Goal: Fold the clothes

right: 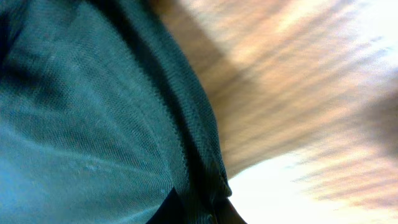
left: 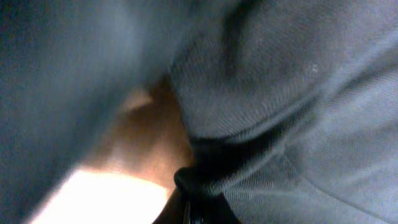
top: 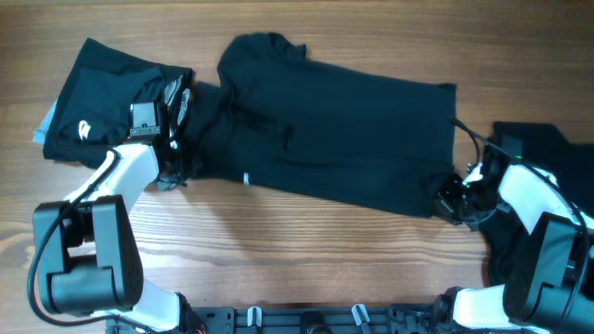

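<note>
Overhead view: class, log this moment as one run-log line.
task: fold clothes | spread shirt: laid out, unfolded | left gripper: shut on its near-left edge | right gripper: shut on its near-right corner

Overhead view: you have even, moderately bright light from above, no glare on the table (top: 306, 241), and only faint shadows. The black shirt (top: 334, 130) shows few folds. Left wrist view: blurred throughout, with a pale overexposed patch beside the left gripper (left: 194, 210). Right wrist view: the weave above the right gripper (right: 199, 214) reads fairly sharp; the table beyond is smeared and washed out.
</note>
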Available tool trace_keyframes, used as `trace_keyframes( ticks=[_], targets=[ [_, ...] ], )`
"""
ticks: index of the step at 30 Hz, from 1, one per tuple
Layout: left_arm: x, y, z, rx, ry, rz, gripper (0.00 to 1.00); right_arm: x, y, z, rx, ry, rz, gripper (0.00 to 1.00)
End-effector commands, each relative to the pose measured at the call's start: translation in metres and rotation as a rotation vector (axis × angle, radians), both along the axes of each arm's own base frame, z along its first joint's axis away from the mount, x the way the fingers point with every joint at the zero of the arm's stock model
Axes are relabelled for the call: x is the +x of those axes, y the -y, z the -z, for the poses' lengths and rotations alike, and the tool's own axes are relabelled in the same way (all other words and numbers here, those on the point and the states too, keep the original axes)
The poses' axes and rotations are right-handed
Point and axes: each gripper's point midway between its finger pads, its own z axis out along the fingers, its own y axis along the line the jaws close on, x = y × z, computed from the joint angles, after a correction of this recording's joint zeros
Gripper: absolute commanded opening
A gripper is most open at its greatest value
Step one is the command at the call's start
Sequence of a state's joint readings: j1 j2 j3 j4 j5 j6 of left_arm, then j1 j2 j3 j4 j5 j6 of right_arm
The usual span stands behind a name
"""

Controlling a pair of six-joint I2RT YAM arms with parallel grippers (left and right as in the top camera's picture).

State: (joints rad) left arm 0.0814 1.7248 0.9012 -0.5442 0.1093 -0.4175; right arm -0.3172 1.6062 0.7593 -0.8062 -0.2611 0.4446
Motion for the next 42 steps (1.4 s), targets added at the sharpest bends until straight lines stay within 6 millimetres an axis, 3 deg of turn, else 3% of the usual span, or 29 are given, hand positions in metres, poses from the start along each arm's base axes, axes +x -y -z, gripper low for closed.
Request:
trace_keyframes(
  ticks=[1,7,10,13,16,17,19,20,23,27,29,31,34,38,42],
  targets=[
    [-0.053,-0.011,0.003,0.037,-0.176,-0.047,0.04,-0.019,0.016,0.005,-0.055,-0.091,-0.001,0.1],
    [-0.092,-0.022,-0.019,0.069,-0.284,-0.078,0.04,-0.028,0.015,0.004,-0.059,-0.132,-0.008,0.11],
    [-0.096,-0.019,-0.02,0.05,-0.297,-0.074,0.12,-0.03,0.021,0.004,-0.091,-0.144,-0.014,0.31],
    [-0.087,-0.01,-0.028,0.004,-0.262,0.004,0.14,-0.012,0.029,-0.009,-0.112,-0.1,-0.011,0.31],
    [-0.064,-0.013,-0.06,0.012,-0.196,0.041,0.16,0.022,0.042,-0.046,-0.159,0.008,-0.003,0.33],
    [-0.051,-0.014,-0.08,0.022,-0.145,0.06,0.18,0.038,0.048,-0.065,-0.18,0.066,0.002,0.34],
    [-0.023,-0.014,-0.121,0.027,-0.018,0.104,0.27,0.065,0.055,-0.102,-0.204,0.173,-0.016,0.39],
    [-0.012,-0.01,-0.137,0.015,0.042,0.133,0.37,0.074,0.055,-0.115,-0.2,0.218,-0.042,0.42],
    [0.03,0.009,-0.192,-0.049,0.271,0.263,0.5,0.105,0.038,-0.159,-0.13,0.418,-0.195,0.44],
    [0.076,0.027,-0.225,-0.022,0.491,0.354,0.56,0.129,0.017,-0.186,-0.016,0.581,-0.249,0.55],
    [0.098,0.041,-0.223,-0.01,0.548,0.41,0.57,0.132,0.015,-0.188,-0.011,0.598,-0.255,0.56],
    [0.121,0.06,-0.206,0.001,0.576,0.492,0.58,0.134,0.016,-0.187,-0.012,0.599,-0.254,0.56],
    [0.157,0.088,-0.165,-0.001,0.595,0.571,0.61,0.134,0.015,-0.184,-0.007,0.59,-0.256,0.56],
    [0.204,0.129,-0.092,0.001,0.643,0.639,0.63,0.13,0.013,-0.179,0.008,0.561,-0.25,0.55],
    [0.228,0.133,-0.065,0.16,0.678,0.603,0.67,0.124,0.012,-0.175,0.021,0.532,-0.248,0.56]
  ],
)
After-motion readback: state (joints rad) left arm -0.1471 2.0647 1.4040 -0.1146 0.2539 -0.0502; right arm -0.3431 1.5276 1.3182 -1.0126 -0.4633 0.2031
